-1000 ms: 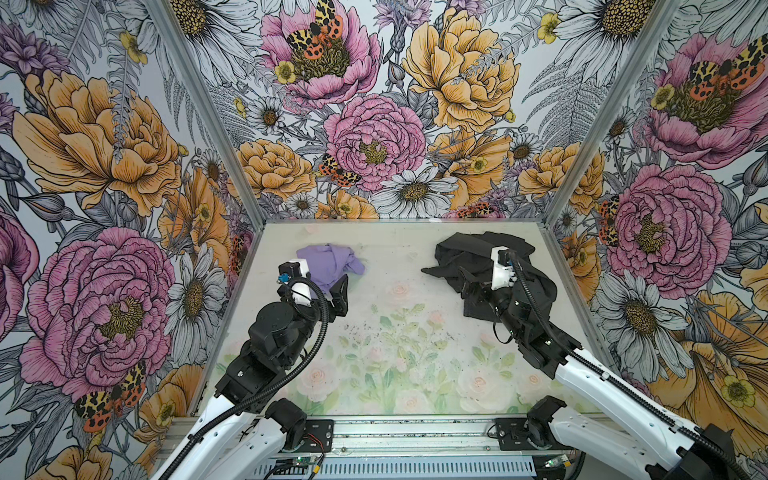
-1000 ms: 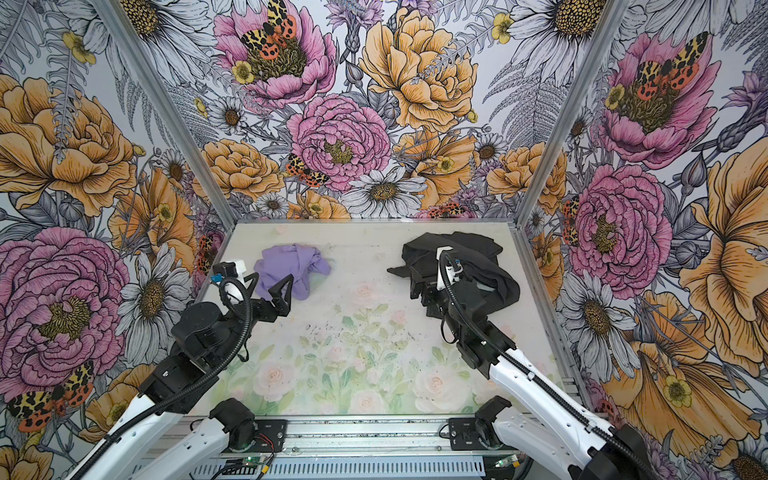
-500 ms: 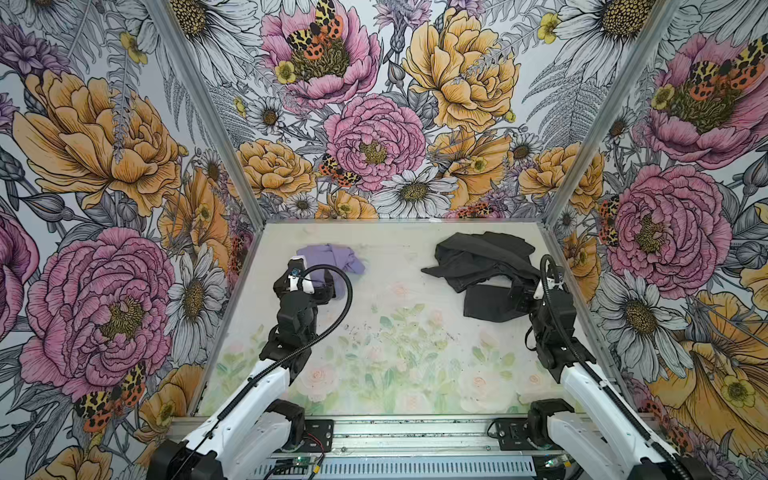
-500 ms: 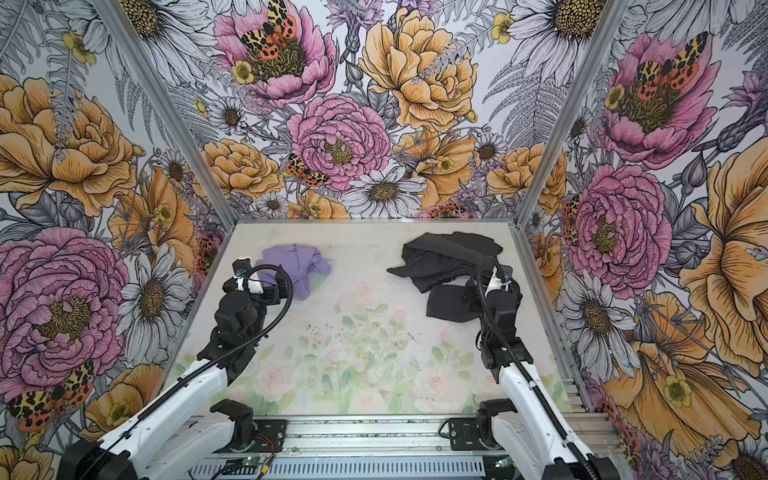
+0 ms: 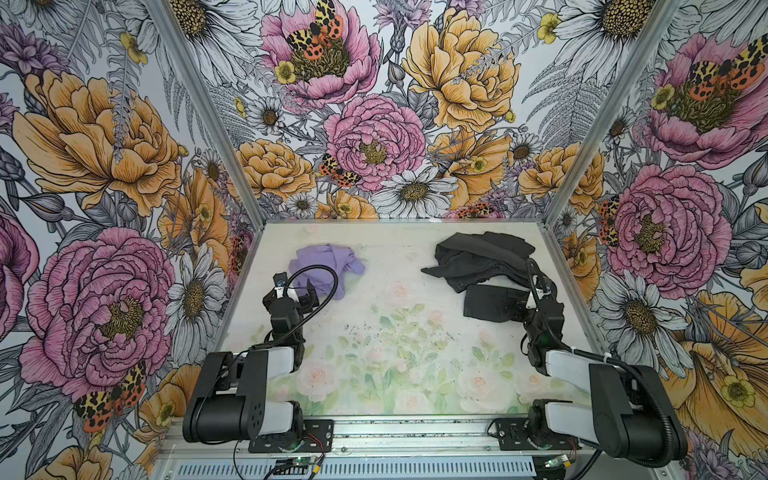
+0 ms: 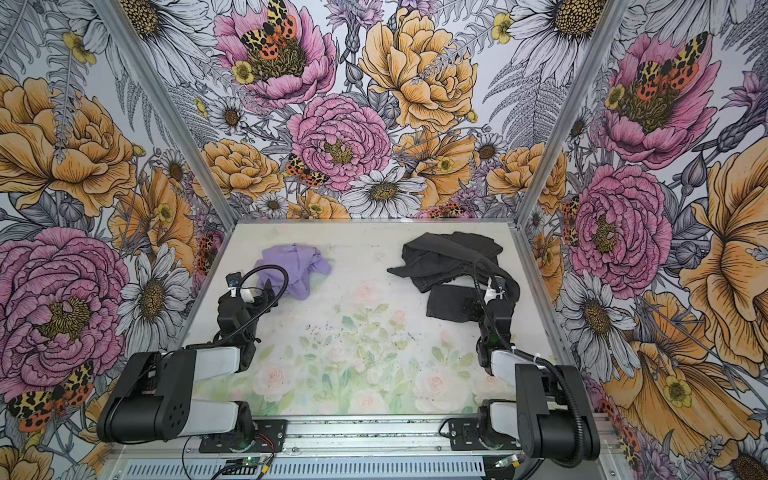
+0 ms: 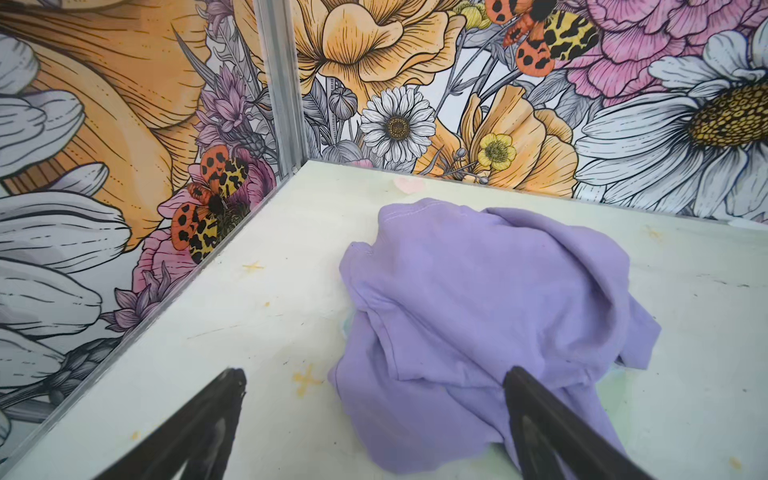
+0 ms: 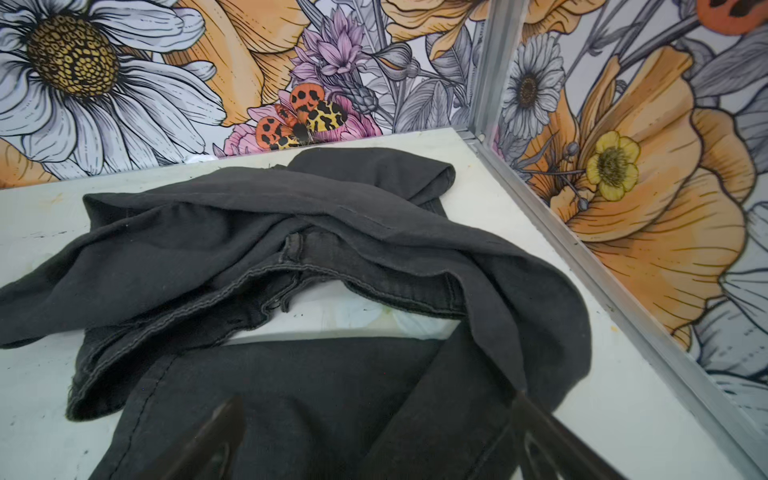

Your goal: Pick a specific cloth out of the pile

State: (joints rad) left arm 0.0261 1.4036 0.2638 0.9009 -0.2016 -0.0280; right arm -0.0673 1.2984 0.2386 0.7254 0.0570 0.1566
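left hand (image 7: 374,376) spread, empty, beside cloth (image 7: 478,291), crumpled, roundish heap

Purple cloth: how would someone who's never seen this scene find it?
Look at the pale floral table. At its far left, just beyond the left gripper, lies a small crumpled cloth. It is lavender, while the pile at far right is black and charcoal.

No readable text, label, brand or number anywhere
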